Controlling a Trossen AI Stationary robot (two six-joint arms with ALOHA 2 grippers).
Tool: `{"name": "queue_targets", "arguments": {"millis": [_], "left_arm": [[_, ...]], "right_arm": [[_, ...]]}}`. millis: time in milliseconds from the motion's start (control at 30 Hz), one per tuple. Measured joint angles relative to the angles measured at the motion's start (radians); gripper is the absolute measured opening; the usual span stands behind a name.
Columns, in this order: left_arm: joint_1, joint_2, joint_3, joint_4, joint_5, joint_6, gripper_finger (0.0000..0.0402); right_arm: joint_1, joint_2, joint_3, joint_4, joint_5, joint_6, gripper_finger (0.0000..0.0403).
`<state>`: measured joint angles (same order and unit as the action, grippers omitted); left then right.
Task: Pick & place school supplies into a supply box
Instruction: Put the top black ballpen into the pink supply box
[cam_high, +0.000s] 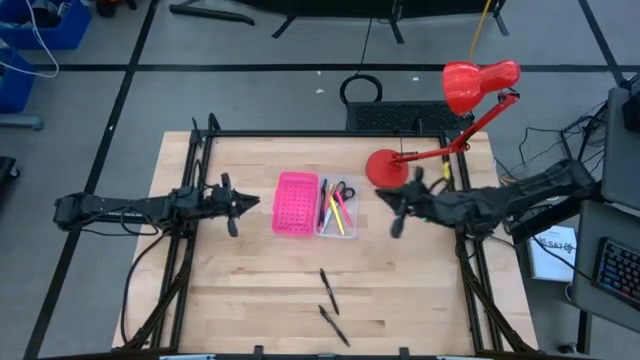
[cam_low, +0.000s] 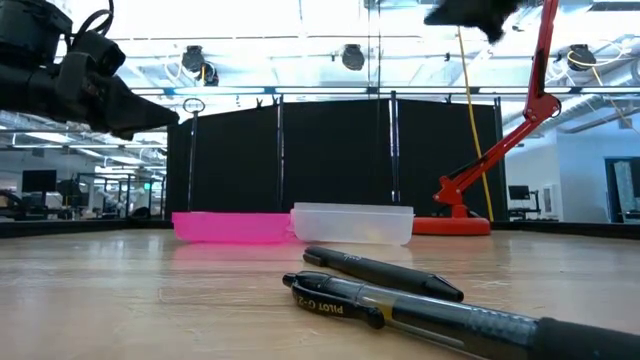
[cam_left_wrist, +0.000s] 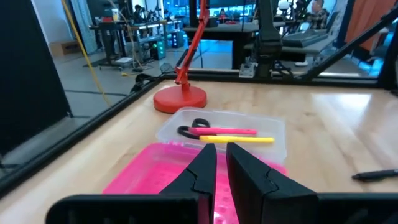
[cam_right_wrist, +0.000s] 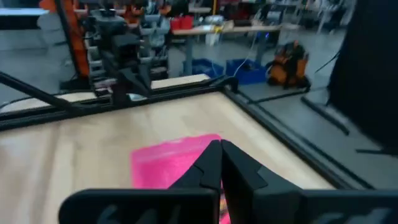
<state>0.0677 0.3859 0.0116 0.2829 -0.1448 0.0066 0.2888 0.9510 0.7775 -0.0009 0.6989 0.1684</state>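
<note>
The translucent supply box (cam_high: 337, 210) (cam_low: 352, 222) (cam_left_wrist: 273, 134) rests on the table's middle beside a bright pink perforated tray (cam_high: 295, 203) (cam_right_wrist: 174, 162). Inside the box lie the black-handled scissors (cam_left_wrist: 193, 129), a pink pen (cam_left_wrist: 230, 132), a yellow pen (cam_left_wrist: 245, 140) and a dark pen (cam_high: 323, 200). Two black pens (cam_high: 328, 290) (cam_high: 335, 325) lie flat near the near edge, large in the low view (cam_low: 385, 270) (cam_low: 420, 310). My left gripper (cam_high: 255, 203) (cam_left_wrist: 221, 152) hovers left of the pink tray, shut but for a thin slit. My right gripper (cam_high: 385, 207) (cam_right_wrist: 219, 149) hovers right of the box, shut and holding nothing.
A red desk lamp stands with its base (cam_high: 383, 168) (cam_left_wrist: 180, 98) on the table's far right part, just behind my right arm; its head (cam_high: 480, 85) reaches beyond the far edge. Bare wood lies around the two black pens. A black frame borders the table.
</note>
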Motion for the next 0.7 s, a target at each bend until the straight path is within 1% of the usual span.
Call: {"name": "queue_targets", "arguments": {"millis": [67, 167, 233, 300, 367, 533, 633, 700], "left_arm": [[0.000, 0.000, 0.000, -0.005, -0.016, 0.025, 0.0047], [0.000, 0.000, 0.000, -0.017, -0.040, 0.065, 0.0047], [0.000, 0.000, 0.000, -0.018, -0.060, 0.078, 0.0047], [0.000, 0.000, 0.000, -0.019, -0.072, 0.074, 0.0047], [0.000, 0.000, 0.000, -0.019, -0.074, 0.080, 0.0047], [0.000, 0.000, 0.000, -0.019, -0.065, 0.089, 0.0047], [0.000, 0.000, 0.000, -0.029, 0.006, 0.060, 0.0047], [0.000, 0.000, 0.000, -0.045, 0.059, 0.047, 0.0047]], "right_arm": [[0.009, -0.087, -0.113, 0.050, 0.011, -0.025, 0.0000], [-0.002, -0.175, -0.250, 0.115, 0.001, -0.042, 0.0000], [-0.007, -0.220, -0.324, 0.161, -0.037, -0.073, 0.0000], [-0.004, -0.256, -0.396, 0.213, -0.098, -0.097, 0.0000], [-0.006, -0.284, -0.457, 0.269, -0.106, -0.110, 0.0000], [-0.006, -0.346, -0.520, 0.339, -0.108, -0.128, 0.0000], [-0.006, -0.346, -0.553, 0.411, -0.154, -0.142, 0.0000], [-0.005, -0.345, -0.574, 0.463, -0.153, -0.176, 0.0000]]}}
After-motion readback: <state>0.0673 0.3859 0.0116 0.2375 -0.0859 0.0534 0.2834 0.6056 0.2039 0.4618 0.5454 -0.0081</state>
